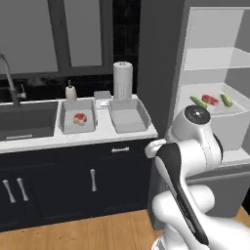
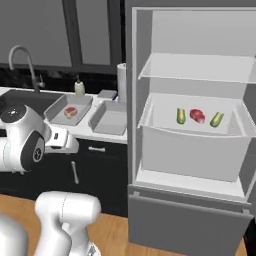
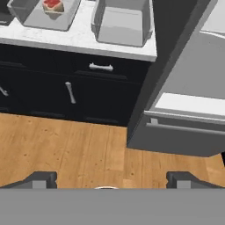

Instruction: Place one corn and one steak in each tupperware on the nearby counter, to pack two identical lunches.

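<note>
With the claw spread wide and empty above the floor, one steak lies in the left tub on the bench, while firm, ridged corn at two o'clock in the fridge suits a mid-cob grip.

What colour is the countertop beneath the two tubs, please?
White with faint grey marbling; the counter shows it best in the hand view.
</note>
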